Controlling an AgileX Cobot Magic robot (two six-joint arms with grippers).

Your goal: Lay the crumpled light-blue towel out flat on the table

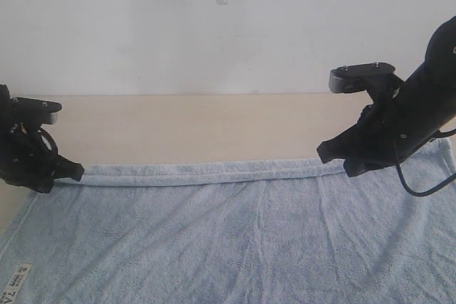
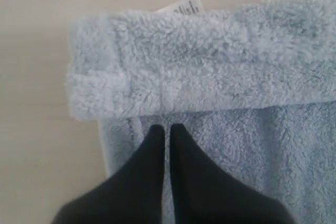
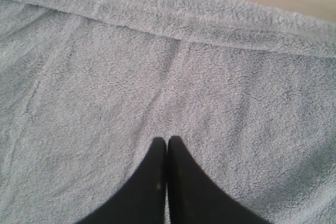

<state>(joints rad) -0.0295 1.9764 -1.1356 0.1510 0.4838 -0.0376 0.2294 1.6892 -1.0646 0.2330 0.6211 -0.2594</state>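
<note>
The light-blue towel (image 1: 235, 240) lies spread over the near part of the beige table (image 1: 192, 126). Its far edge is folded back on itself into a narrow band (image 1: 206, 172). My left gripper (image 1: 71, 171) sits at the left end of that band. In the left wrist view its fingertips (image 2: 167, 128) are shut to a thin slit just short of the thick fold (image 2: 199, 72). My right gripper (image 1: 333, 154) hangs at the band's right end. Its fingers (image 3: 167, 141) are pressed together over flat terry, with nothing visibly pinched. A white label (image 1: 16, 282) shows at the near left corner.
Bare tabletop runs behind the towel up to the white wall (image 1: 214, 26). A second white tag (image 2: 181, 8) peeks from under the fold. A black cable (image 1: 420, 186) loops below the right arm. The towel runs out of view at the bottom and right.
</note>
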